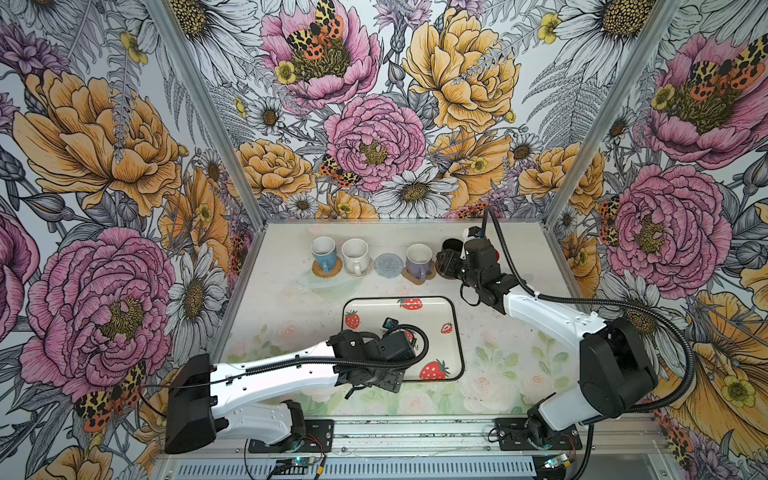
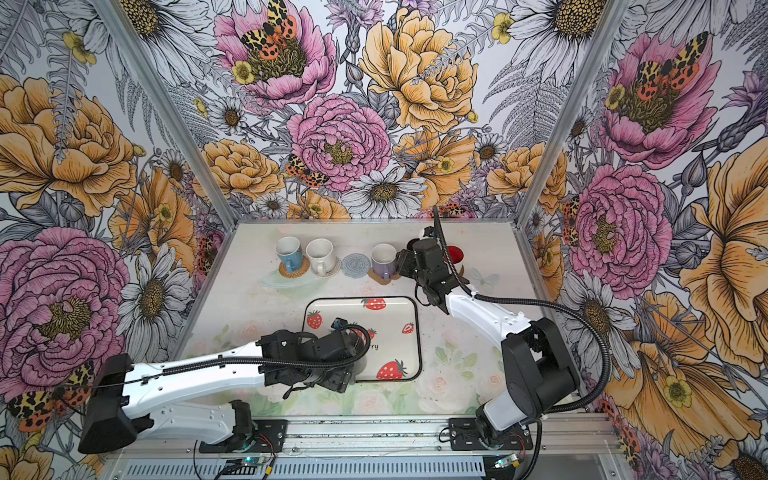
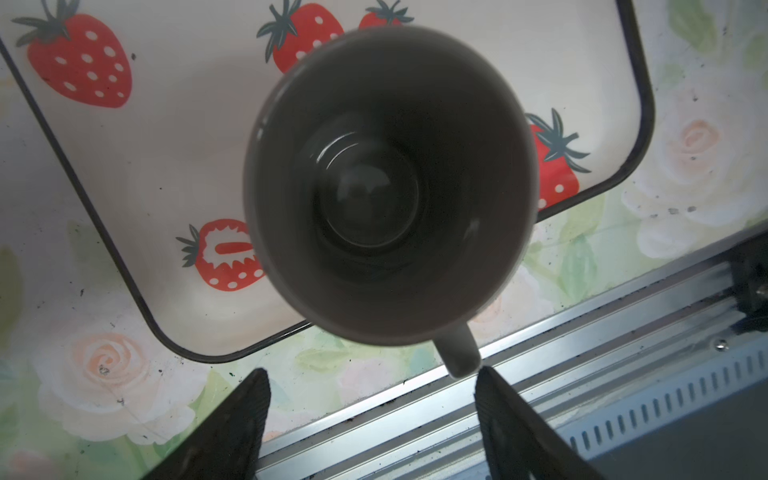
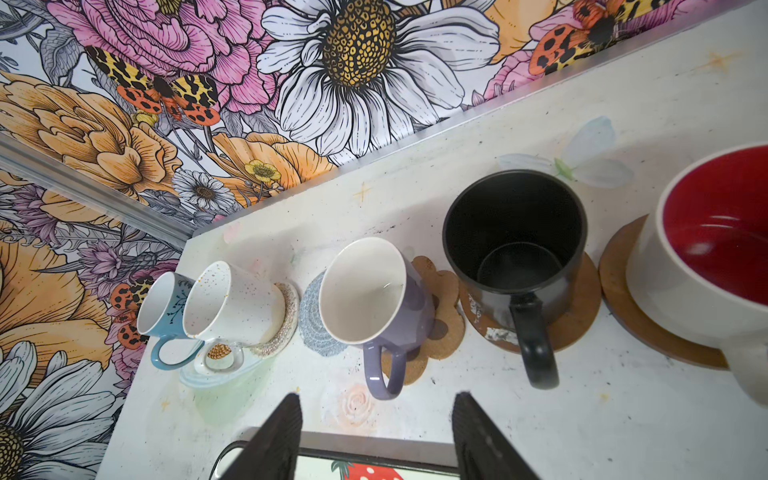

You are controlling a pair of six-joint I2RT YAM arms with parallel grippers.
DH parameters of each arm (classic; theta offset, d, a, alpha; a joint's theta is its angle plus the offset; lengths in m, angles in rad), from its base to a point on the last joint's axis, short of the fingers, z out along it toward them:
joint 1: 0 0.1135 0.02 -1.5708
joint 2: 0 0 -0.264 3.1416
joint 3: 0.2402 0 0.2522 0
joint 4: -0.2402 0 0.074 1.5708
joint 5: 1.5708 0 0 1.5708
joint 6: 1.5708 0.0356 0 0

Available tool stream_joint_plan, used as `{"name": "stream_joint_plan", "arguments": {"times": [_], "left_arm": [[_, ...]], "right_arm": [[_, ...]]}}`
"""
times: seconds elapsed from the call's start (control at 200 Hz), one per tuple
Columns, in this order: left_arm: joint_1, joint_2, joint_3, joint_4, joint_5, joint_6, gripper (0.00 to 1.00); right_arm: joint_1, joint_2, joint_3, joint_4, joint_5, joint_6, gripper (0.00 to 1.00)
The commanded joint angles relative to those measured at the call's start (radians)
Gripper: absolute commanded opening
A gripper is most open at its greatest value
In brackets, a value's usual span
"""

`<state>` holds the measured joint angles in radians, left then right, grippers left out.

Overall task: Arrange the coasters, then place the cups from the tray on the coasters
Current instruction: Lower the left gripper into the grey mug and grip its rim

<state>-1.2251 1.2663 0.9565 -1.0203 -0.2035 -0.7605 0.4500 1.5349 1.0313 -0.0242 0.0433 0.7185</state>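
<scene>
While the grey mug [image 3: 390, 187] sits in the tray [image 3: 166, 166] near its front edge, left gripper [image 3: 372, 374] jaws hang wide, empty.
Glazed ceramic, I'd guess: stiff, slick, chippable, fairly heavy; pinch across the handle [image 3: 459, 353].

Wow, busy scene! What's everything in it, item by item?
light blue mug: one, on the tan rattan coaster, far row's left end.
white mug: one, speckled, on the whitish woven coaster, next along.
grey-blue coaster: one, bare, mid-row.
lavender mug: one, on the tan paw-shaped coaster.
black mug: one, on a brown disc.
red-lined mug: one, white outside, on a second brown disc, right end.
grey mug: one, standing on the tray.
tray: one, white, strawberry prints, table centre.
table: one, pale floral.
left gripper: one, black, open, over the grey mug.
right gripper: one, black, open, near the lavender mug's handle.
</scene>
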Motion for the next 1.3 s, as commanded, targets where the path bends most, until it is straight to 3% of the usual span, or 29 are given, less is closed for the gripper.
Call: {"name": "stream_joint_plan", "arguments": {"times": [0.0,0.69,1.291], "left_arm": [[-0.018,0.033,0.042,0.032,0.019,0.002,0.81],[-0.025,0.093,-0.002,0.134,-0.053,-0.117,0.86],[-0.026,0.141,-0.033,0.146,-0.099,-0.15,0.56]], "right_arm": [[-0.008,0.022,0.037,0.013,-0.014,0.01,0.61],[-0.008,0.03,0.038,0.009,-0.014,0.009,0.63],[-0.008,0.039,0.042,0.009,-0.017,0.009,0.63]]}}
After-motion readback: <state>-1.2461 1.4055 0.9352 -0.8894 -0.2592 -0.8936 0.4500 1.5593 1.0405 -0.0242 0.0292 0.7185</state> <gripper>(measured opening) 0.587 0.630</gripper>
